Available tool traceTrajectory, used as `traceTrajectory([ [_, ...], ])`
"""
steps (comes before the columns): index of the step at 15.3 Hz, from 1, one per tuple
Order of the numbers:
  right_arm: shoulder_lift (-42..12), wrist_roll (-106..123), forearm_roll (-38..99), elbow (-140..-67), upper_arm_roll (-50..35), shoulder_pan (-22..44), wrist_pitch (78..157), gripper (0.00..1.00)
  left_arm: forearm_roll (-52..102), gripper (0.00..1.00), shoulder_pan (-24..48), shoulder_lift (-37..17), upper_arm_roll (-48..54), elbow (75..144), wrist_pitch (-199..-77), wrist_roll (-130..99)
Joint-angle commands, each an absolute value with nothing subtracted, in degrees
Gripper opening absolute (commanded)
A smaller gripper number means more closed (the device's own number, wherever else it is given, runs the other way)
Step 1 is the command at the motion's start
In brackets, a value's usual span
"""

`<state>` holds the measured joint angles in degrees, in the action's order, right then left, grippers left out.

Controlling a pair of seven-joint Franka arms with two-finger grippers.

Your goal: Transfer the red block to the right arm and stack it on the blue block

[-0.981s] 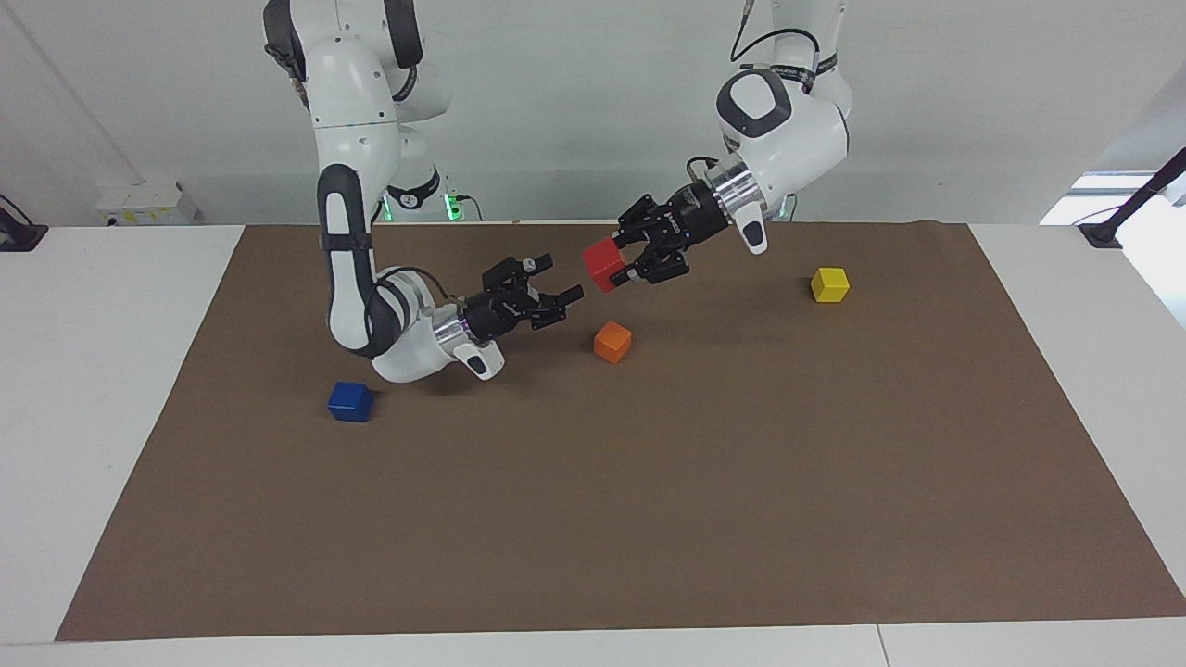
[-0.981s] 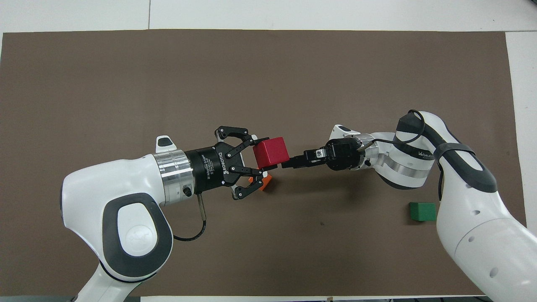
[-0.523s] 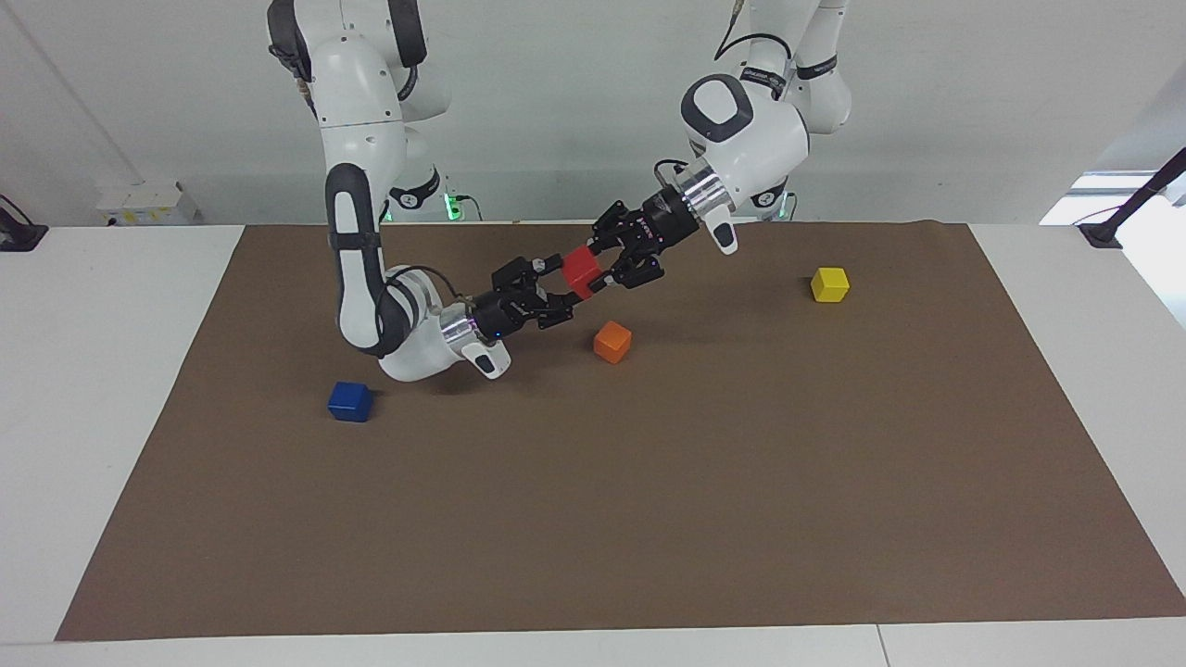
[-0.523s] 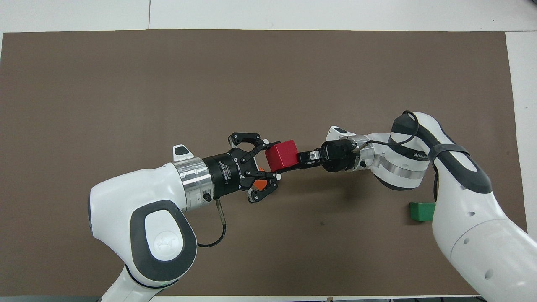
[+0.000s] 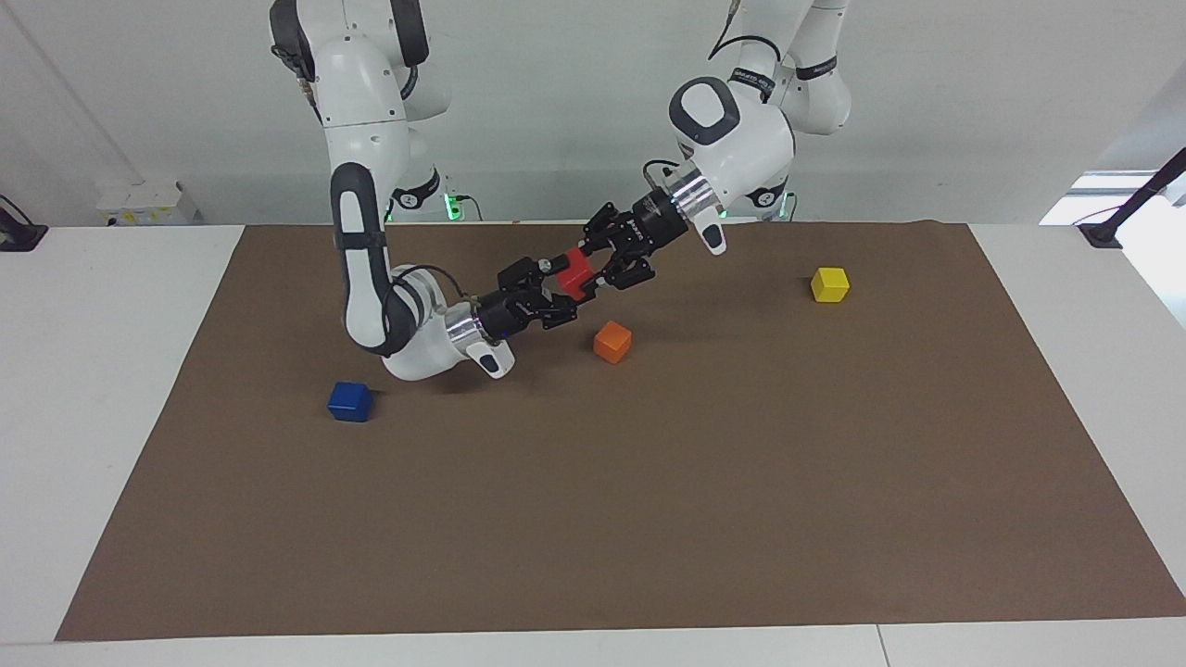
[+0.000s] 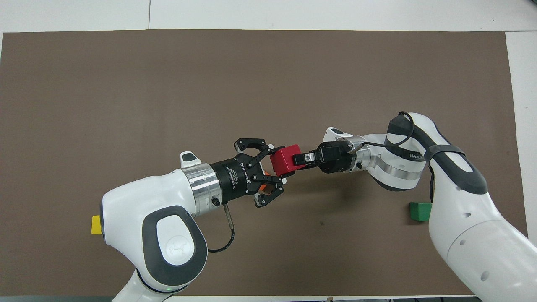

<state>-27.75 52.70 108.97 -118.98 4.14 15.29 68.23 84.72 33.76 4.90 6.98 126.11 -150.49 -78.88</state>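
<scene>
I hold the red block (image 5: 574,272) aloft over the worktop (image 5: 649,509), clamped in my left gripper (image 5: 598,267); my right gripper (image 5: 556,289) meets it head-on, fingers spread around it, closure unconfirmed.

Glossy white arm shells (image 6: 155,209), a matt brown mat (image 5: 649,519), a smooth red block (image 6: 285,160).

One camera faces the robots from high up, one looks steeply down — both share the brown mat (image 5: 649,482).

2 arms (image 5: 371,185), 5 blocks (image 5: 574,274): 1 red, blue, orange, yellow, green.
</scene>
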Motion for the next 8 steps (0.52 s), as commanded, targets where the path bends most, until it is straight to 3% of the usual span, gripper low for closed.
traceTrajectory([
  [1,-27.77,54.76,110.48,-119.36,3.96,15.73,70.31,0.91,86.13,0.00,35.16,5.45,6.24,126.91,-152.05,-79.37],
  [3,-27.77,54.67,110.48,-119.36,3.96,15.73,70.75,0.52,86.92,0.00,35.16,5.54,6.24,127.00,-152.14,-79.37],
  [4,-27.77,54.15,110.48,-119.36,3.96,15.82,70.93,0.15,87.01,0.00,35.24,5.54,6.24,127.35,-152.14,-79.28],
  [5,-27.77,54.05,110.48,-119.36,3.96,15.73,71.36,0.00,87.01,0.00,35.51,5.62,6.24,127.44,-152.23,-79.28],
  [8,-27.69,54.66,110.48,-119.53,3.96,15.91,72.33,0.00,87.10,0.00,36.04,5.62,6.24,127.70,-153.11,-79.37],
])
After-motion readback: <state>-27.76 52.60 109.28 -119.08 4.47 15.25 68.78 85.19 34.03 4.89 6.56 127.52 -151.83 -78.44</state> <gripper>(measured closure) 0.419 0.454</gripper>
